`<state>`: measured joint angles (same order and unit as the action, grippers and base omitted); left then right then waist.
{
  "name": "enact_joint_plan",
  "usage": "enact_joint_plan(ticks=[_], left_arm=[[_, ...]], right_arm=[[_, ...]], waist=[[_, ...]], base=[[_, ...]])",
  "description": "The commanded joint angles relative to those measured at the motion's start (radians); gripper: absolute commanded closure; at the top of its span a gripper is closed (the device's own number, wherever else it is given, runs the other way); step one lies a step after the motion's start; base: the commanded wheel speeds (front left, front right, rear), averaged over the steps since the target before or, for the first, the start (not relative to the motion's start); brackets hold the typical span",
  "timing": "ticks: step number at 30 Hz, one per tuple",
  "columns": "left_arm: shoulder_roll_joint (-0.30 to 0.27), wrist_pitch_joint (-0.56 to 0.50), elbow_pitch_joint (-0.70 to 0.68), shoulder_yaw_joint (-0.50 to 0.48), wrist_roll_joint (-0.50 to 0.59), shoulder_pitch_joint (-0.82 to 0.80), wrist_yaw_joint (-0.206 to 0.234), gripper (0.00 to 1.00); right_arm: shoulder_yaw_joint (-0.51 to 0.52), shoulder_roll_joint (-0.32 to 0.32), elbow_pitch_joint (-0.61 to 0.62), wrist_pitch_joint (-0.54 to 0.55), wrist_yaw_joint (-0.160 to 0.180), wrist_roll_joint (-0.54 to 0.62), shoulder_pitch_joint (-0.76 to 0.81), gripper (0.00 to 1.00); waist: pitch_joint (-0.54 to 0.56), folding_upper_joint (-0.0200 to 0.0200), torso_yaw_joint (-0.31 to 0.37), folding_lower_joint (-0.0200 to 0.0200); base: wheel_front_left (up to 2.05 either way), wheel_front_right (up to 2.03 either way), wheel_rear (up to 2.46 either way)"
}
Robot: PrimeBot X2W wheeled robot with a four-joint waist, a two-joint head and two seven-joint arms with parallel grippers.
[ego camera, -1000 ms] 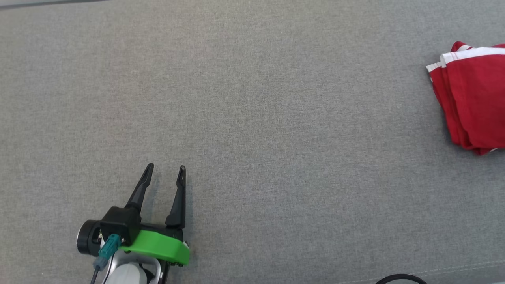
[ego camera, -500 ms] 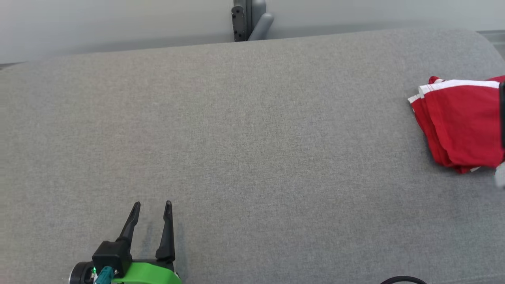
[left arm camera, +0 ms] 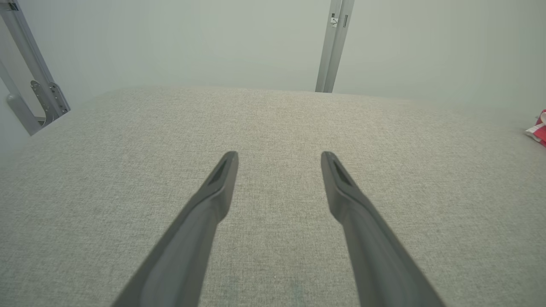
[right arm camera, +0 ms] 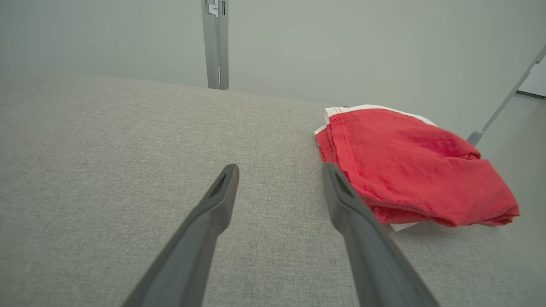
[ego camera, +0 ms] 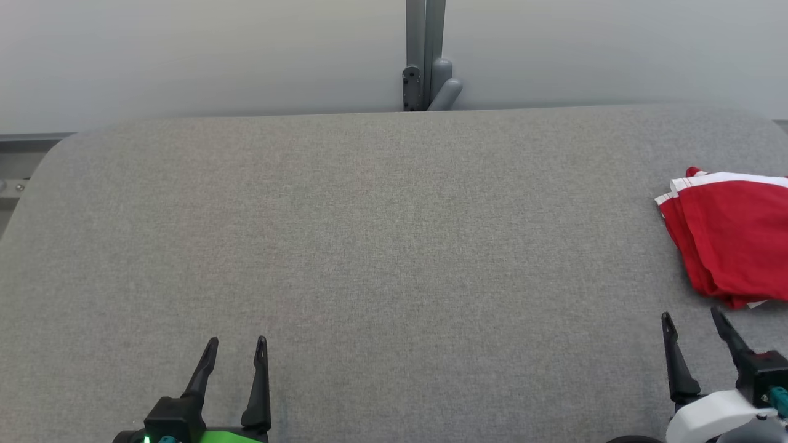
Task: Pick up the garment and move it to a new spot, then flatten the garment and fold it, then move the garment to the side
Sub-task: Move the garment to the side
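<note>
garment [ego camera: 732, 240]: red cloth with white trim, folded into a rough layered stack. It lies on the grey fabric-covered counter [ego camera: 369, 246] at the far right end, and part of it runs off the right edge of the head view.
garment handling (judged): light, soft and limp, with no stiffness. Layers would slide over each other and sag if lifted by one ply. Not fragile, and the fabric top should keep it from skidding much.
grip spot (judged): the thick folded edge facing the right end effector, pinching all layers at once. The white-trimmed corner looks thinner and would likely peel off a single layer.
right end effector [ego camera: 691, 314]: fingers spread wide, nothing between them, low over the counter.
garment vs right end effector: just ahead of the fingertips and off to their right, near but apart. The head view shows bare counter between the tips and the hem. In the right wrist view the right-hand finger overlaps the near hem by line of sight, not contact.
left end effector [ego camera: 237, 339]: fingers spread wide, empty, plain counter ahead of it.
garment vs left end effector: well apart, far to its right. A red sliver shows at the right edge of the left wrist view.
reach (judged): right arm's job, with a short move forward and right.
</note>
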<state>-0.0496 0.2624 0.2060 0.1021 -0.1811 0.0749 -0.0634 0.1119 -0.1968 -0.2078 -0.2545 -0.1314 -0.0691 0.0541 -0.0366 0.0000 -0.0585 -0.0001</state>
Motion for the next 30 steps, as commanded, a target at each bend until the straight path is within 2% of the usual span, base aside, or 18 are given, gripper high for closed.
enact_joint_plan(ticks=[1, 5, 14, 21, 30], left_arm=[[-0.002, 0.003, 0.005, 0.001, 0.004, 0.020, -0.009, 0.00], [-0.003, 0.003, 0.010, 0.002, 0.009, 0.023, -0.018, 0.00], [-0.003, 0.003, 0.029, 0.001, -0.002, -0.005, -0.034, 0.00], [-0.003, 0.003, 0.040, -0.008, 0.005, -0.014, -0.044, 0.00], [-0.003, 0.003, 0.044, -0.022, 0.006, -0.021, -0.047, 0.00]], right_arm=[[0.011, 0.028, -0.027, -0.010, 0.002, 0.030, 0.016, 0.00], [0.011, 0.068, 0.004, -0.011, 0.002, 0.087, 0.020, 0.00], [-0.001, 0.110, 0.123, -0.011, 0.002, 0.108, 0.032, 0.00], [0.057, 0.135, 0.119, -0.011, 0.002, 0.145, 0.023, 0.00], [0.051, 0.143, 0.114, -0.011, 0.002, 0.162, 0.010, 0.00]], waist=[[0.027, 0.0000, -0.005, 0.0001], [0.039, 0.0000, 0.003, 0.0001], [0.044, 0.0000, 0.013, 0.0001], [0.045, 0.0000, 0.015, 0.0001], [0.043, 0.0000, 0.011, 0.0001]], base=[[0.00, 0.00, 0.00], [0.00, 0.00, 0.00], [0.00, 0.00, 0.00], [0.00, 0.00, 0.00], [0.00, 0.00, 0.00]])
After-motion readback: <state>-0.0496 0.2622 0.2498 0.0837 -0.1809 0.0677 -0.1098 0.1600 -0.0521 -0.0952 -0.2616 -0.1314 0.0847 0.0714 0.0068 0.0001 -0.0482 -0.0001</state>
